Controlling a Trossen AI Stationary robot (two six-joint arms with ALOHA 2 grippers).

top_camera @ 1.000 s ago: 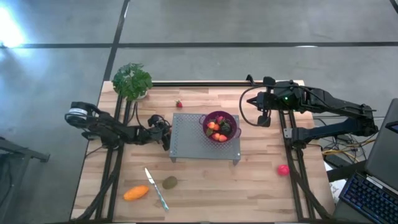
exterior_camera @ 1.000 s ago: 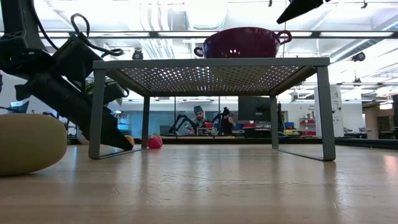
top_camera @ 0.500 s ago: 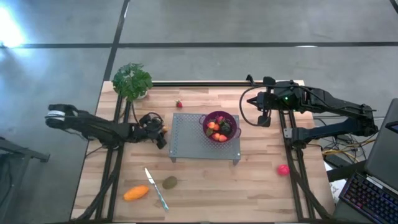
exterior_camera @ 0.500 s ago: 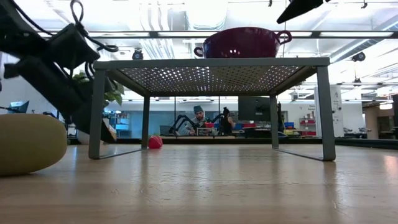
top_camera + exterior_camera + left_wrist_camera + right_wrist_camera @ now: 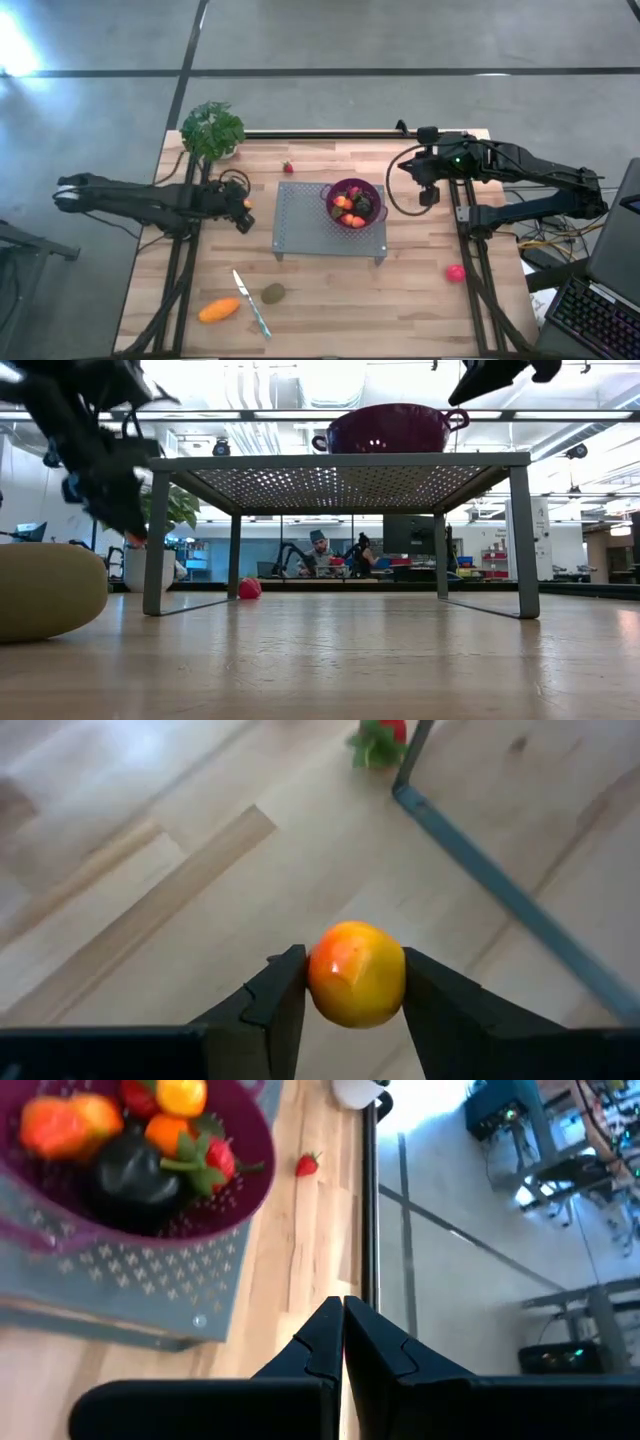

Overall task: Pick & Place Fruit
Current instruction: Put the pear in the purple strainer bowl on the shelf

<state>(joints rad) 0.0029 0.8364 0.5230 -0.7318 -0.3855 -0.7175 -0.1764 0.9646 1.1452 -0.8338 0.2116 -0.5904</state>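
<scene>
My left gripper (image 5: 243,213) (image 5: 355,982) hangs above the table just left of the grey perforated stand (image 5: 300,232), shut on a small round orange-yellow fruit (image 5: 357,973). On the stand sits a purple bowl (image 5: 352,203) (image 5: 240,1170) with several fruits in it. My right gripper (image 5: 425,192) (image 5: 343,1330) is shut and holds nothing, up high to the right of the bowl. Lying loose on the table are a strawberry (image 5: 288,167), a brown-green oval fruit (image 5: 272,293), an elongated orange fruit (image 5: 218,310) and a pink-red ball (image 5: 455,272). My left gripper pinches the round fruit by its two opposite sides (image 5: 318,975) between its two fingers (image 5: 285,995). The fingers slant down from the table's left side. The fruit is lifted clear of the table.
A knife (image 5: 252,303) lies between the orange and the oval fruit near the front edge. A potted plant (image 5: 212,130) stands at the far left corner. The stand's foot bar (image 5: 500,890) runs close to my left gripper. A keyboard (image 5: 595,320) lies off the table's right.
My left gripper has risen from the table beside the stand and drawn back toward the table's left edge, rolling as it went, with the small fruit lifted clear between its fingers. My right gripper has rolled a little in place.
</scene>
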